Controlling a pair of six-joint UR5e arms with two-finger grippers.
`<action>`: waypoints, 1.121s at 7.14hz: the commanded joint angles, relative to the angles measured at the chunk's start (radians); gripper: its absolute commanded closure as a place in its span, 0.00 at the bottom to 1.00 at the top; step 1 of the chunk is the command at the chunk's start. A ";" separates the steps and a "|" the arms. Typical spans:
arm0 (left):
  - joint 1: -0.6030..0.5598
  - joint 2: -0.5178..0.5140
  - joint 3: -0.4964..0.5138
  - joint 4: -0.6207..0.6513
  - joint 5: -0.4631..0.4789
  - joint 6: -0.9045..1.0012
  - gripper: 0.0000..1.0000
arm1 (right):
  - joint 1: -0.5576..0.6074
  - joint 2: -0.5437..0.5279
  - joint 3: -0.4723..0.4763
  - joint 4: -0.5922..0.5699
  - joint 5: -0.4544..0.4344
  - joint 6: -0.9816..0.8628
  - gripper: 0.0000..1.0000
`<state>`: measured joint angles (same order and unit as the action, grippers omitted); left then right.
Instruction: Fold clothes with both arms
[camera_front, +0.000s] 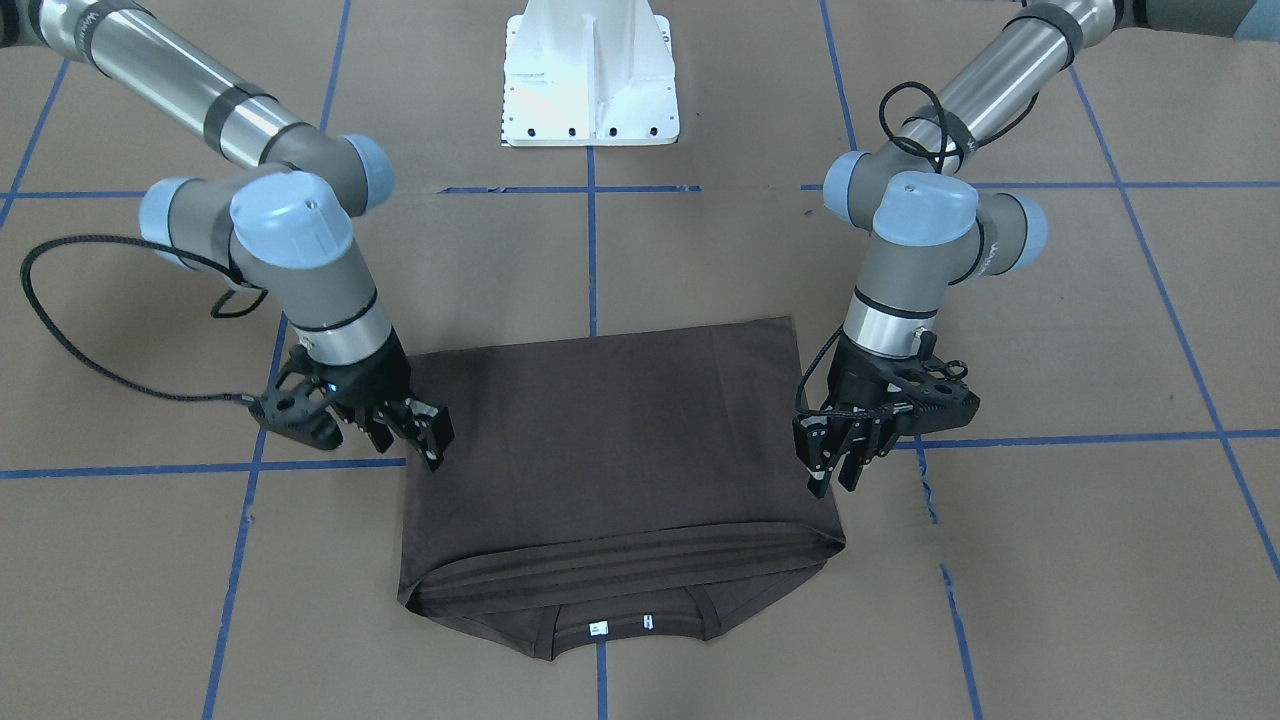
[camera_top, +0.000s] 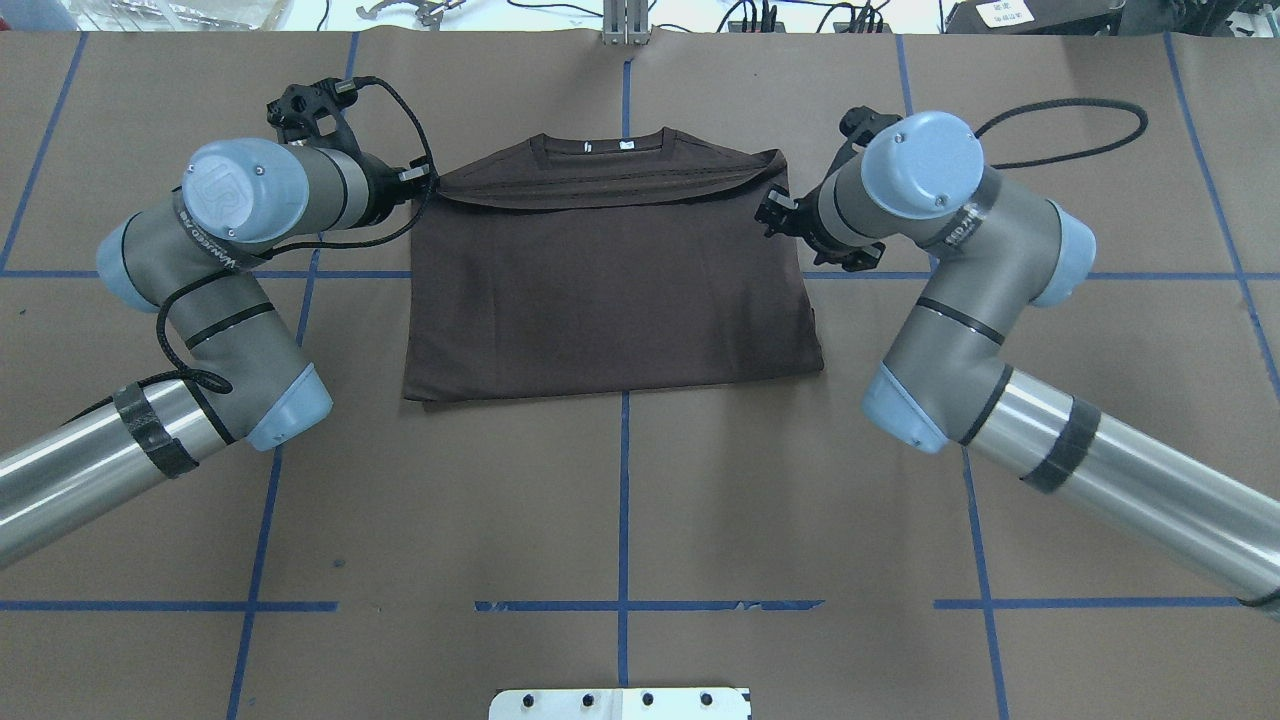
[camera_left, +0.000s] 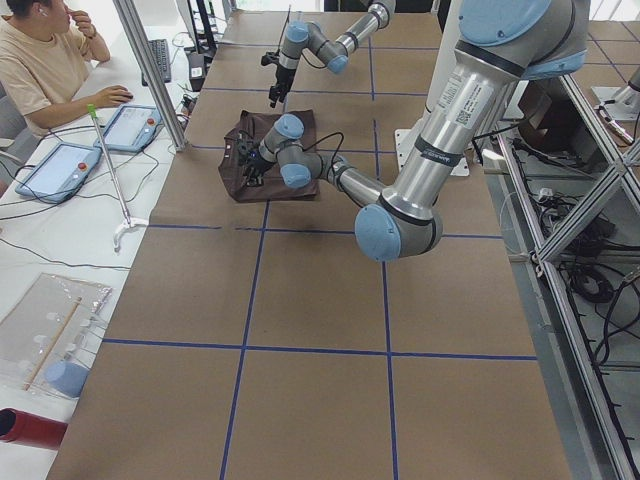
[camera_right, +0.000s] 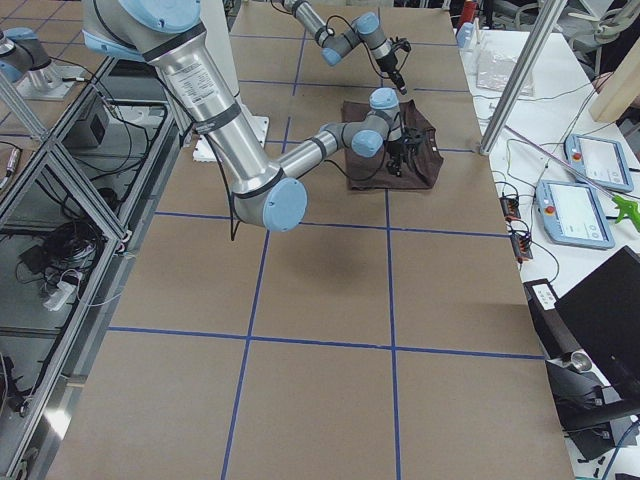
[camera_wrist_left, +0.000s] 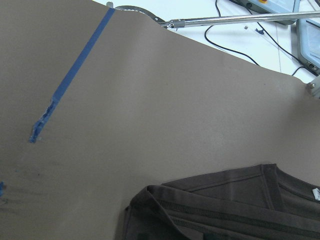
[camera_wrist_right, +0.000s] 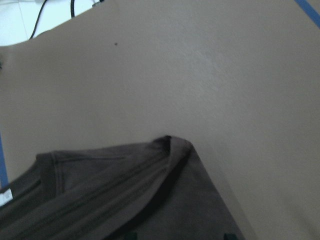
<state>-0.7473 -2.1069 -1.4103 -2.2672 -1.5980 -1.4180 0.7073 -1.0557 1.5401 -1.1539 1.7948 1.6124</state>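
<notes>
The dark brown T-shirt (camera_front: 620, 440) lies folded flat on the brown table, collar and white neck labels (camera_front: 598, 628) on the side away from the robot's base. In the overhead view the shirt (camera_top: 610, 290) sits between both arms. My left gripper (camera_front: 833, 468) hovers at the shirt's edge on the front view's right, fingers apart, holding nothing. My right gripper (camera_front: 408, 440) stands at the opposite edge, also open and empty. The left wrist view shows a folded shirt corner (camera_wrist_left: 225, 205); the right wrist view shows the other corner (camera_wrist_right: 125, 200).
The white pedestal base (camera_front: 590, 75) stands behind the shirt. Blue tape lines (camera_top: 624, 480) grid the brown table. Beyond the table's far edge a person (camera_left: 40, 60) sits at a white desk with tablets (camera_left: 130, 125). Black cables loop off both wrists.
</notes>
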 joint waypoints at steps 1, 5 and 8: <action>0.000 0.004 -0.001 0.000 0.000 0.002 0.53 | -0.076 -0.136 0.151 0.000 -0.011 0.140 0.24; 0.002 0.002 -0.001 0.000 0.003 0.004 0.53 | -0.147 -0.162 0.161 0.000 -0.055 0.182 0.26; 0.002 0.002 -0.004 0.003 0.001 0.004 0.53 | -0.147 -0.162 0.143 0.000 -0.057 0.181 0.34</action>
<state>-0.7456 -2.1051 -1.4133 -2.2665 -1.5957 -1.4159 0.5605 -1.2164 1.6889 -1.1535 1.7383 1.7938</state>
